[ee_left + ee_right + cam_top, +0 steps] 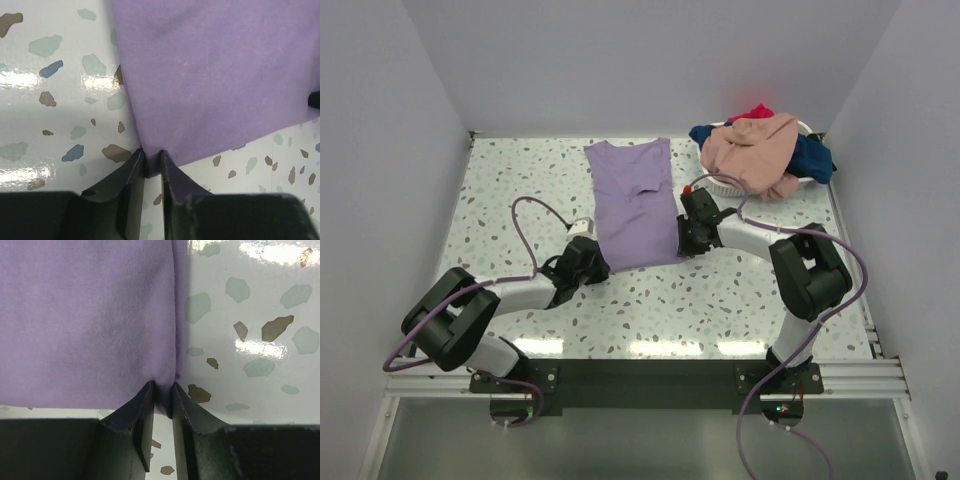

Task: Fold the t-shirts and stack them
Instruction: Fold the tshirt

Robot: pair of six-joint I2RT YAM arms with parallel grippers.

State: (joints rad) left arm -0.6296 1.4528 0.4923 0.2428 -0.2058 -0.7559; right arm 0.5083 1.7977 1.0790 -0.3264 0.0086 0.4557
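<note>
the lavender t-shirt lies flat at the centre of the table. the left gripper pinches its near left corner. the right gripper pinches its near right corner. the peach t-shirt, navy t-shirt and red t-shirt are heaped on the white basket at far right.

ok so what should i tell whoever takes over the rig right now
left hand: shut on the lavender t-shirt, near left corner.
right hand: shut on its near right corner.
lavender t-shirt lies spread on the table; peach t-shirt, navy t-shirt, red t-shirt heaped in the basket, far right.
done: nothing stacked.
left: fold lavender, then the other three, stack.
</note>
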